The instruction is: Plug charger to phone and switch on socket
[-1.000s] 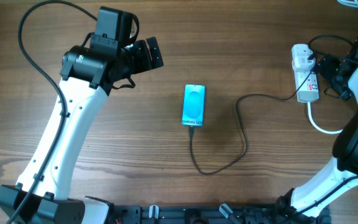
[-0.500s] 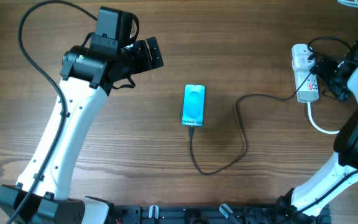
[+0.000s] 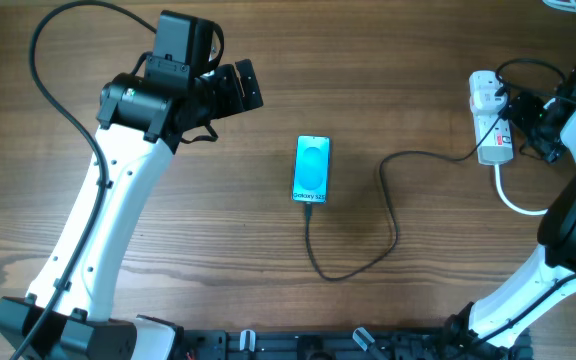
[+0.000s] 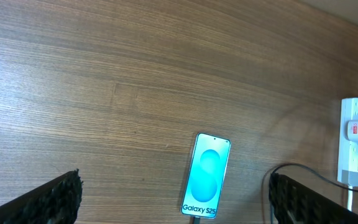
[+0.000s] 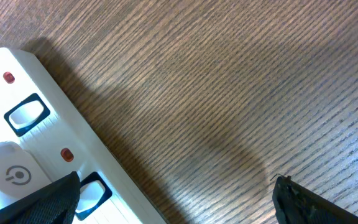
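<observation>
Comparing with a second prior, the right gripper [image 5: 178, 200] had shifted onto the socket [image 3: 490, 150], fingers apart; the switch press was judged imminent. The charger [image 3: 393, 215] looped nearest, meeting the phone [image 3: 311, 169] mid-table, apparently seated; its screen was lit cyan. The left gripper [image 4: 174, 198] hung beyond, fingers apart.

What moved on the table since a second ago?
Only the right gripper moved: it edged a little closer to the socket, open and holding nothing. The phone, the charger, the socket and the left gripper stayed where they were.
</observation>
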